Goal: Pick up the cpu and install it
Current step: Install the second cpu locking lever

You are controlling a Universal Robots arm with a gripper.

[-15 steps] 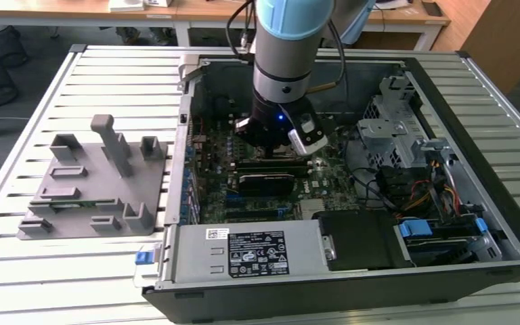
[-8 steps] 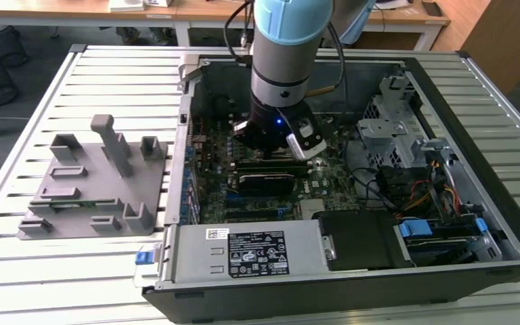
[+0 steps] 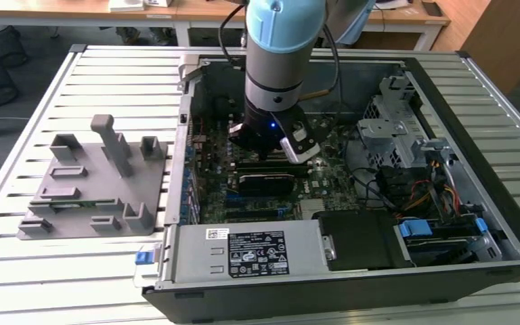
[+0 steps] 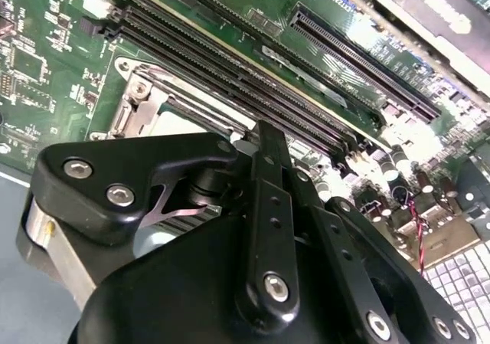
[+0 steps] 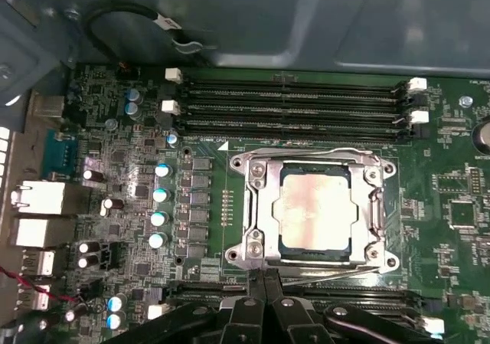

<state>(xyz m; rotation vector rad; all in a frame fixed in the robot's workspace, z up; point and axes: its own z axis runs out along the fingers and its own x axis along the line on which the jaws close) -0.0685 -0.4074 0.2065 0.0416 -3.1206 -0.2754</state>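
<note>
The cpu (image 5: 314, 206) is sitting flat inside the socket frame (image 5: 259, 206) on the motherboard (image 5: 115, 129), its silvery top facing up and the metal bracket framing it on all four sides. In the first wrist view, the memory slots (image 5: 291, 103) are running in parallel rows just beside one edge of the socket, and a second set of slots is lying along the opposite edge, partly covered by the gripper (image 5: 264, 279).

The fingers (image 5: 256, 292) are pressing together side by side with nothing between them. Their tips are hovering just beside the socket frame's edge, and I cannot tell whether they are touching it. In the second wrist view the gripper (image 4: 268, 133) is showing its black linkage from behind, with the socket frame (image 4: 138, 91) peeking out past it.

In the exterior view the arm is reaching straight down into an open computer case (image 3: 477, 74), which is lying on its side on the slatted white table (image 3: 116, 74). The gripper (image 3: 271, 150) is hanging low over the middle of the board. A large block with a white label (image 3: 242, 250) is occupying the case's near edge. A grey fixture (image 3: 97, 183) with upright posts is resting on the table towards the exterior view's left, well apart from the gripper.
</note>
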